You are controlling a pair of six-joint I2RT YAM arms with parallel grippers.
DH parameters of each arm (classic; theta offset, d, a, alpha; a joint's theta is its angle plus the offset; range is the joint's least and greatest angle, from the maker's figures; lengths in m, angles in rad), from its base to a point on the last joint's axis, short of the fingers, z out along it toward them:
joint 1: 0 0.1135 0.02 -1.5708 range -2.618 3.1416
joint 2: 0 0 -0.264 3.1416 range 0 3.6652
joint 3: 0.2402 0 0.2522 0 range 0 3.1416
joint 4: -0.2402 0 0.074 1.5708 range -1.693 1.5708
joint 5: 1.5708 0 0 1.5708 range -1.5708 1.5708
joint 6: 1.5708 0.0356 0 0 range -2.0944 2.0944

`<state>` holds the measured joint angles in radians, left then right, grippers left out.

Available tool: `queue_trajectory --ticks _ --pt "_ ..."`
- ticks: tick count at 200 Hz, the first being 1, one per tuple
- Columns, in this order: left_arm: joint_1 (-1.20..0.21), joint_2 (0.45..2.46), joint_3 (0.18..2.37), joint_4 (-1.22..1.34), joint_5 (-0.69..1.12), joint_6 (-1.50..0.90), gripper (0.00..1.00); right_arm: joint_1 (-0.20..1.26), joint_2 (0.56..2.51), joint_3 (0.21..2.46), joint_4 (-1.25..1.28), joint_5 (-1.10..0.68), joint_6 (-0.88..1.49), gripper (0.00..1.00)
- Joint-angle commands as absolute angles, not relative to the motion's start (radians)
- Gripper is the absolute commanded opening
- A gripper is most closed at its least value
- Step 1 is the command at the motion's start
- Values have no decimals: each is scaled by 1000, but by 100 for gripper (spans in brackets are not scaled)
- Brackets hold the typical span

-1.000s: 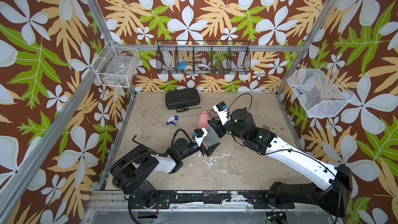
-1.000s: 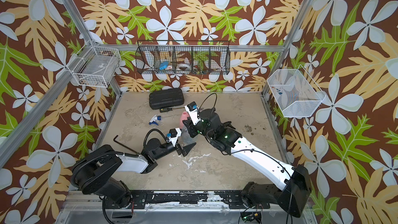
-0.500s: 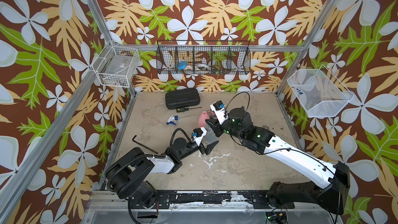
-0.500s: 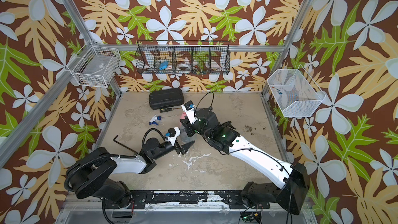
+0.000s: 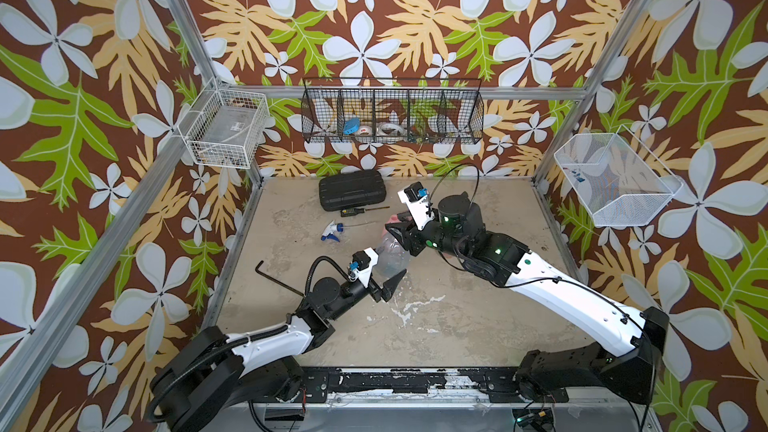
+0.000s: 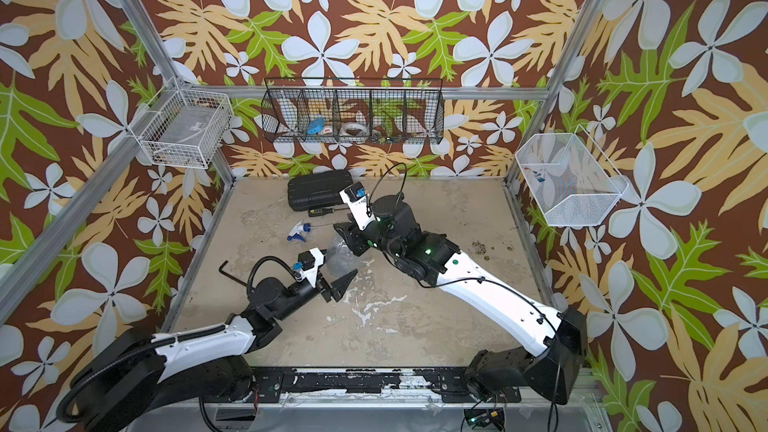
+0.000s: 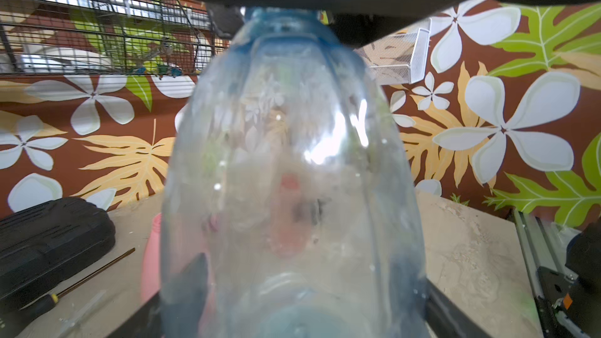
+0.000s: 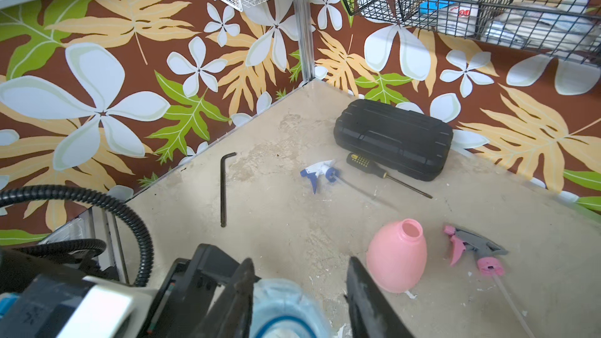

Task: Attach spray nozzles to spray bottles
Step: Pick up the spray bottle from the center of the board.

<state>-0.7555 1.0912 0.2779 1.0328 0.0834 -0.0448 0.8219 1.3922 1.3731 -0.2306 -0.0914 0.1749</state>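
The left jaws pinch the clear bottle [image 7: 286,157] by its belly. The right jaws straddle its neck, parted, one side clear. Beyond the right jaws, the pink bottle [image 8: 396,255] stands upright on the scuffed, stained bench [image 5: 457,317], with floral walls [image 5: 374,14] around. A second ago the left stood wider and the right was clamped.

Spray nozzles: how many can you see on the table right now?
2. The white-and-blue plastic trigger nozzle lies by the black-handled screwdriver; the grey-and-pink plastic trigger nozzle lies beside the opaque pink plastic bottle. Others may be hidden from view.
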Motion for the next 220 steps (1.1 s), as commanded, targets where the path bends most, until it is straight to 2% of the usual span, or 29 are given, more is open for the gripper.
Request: queue_trajectory --ticks 1,24,46,82,107,124,157,220 --pt "-753 1002 270 880 0 -133 67 798 1421 1459 -250 -79 168 48" --pt "-753 922 246 823 -40 -164 67 781 1456 1525 -255 -141 196 53" --pt "-753 878 210 830 -79 -161 65 780 1482 1558 -246 -231 230 48" --pt "-746 875 190 889 -132 -139 65 780 1498 1533 -233 -319 281 51" --pt "-729 920 201 921 -103 -141 64 780 1509 1496 -190 -461 330 68" --pt "-716 959 194 971 -81 -145 65 780 1506 1470 -175 -467 345 75" --pt "-693 1009 177 1074 -30 -146 65 780 1517 1447 -169 -472 364 82" --pt "-674 1069 184 1151 18 -141 65 780 1574 1492 -190 -526 372 83"
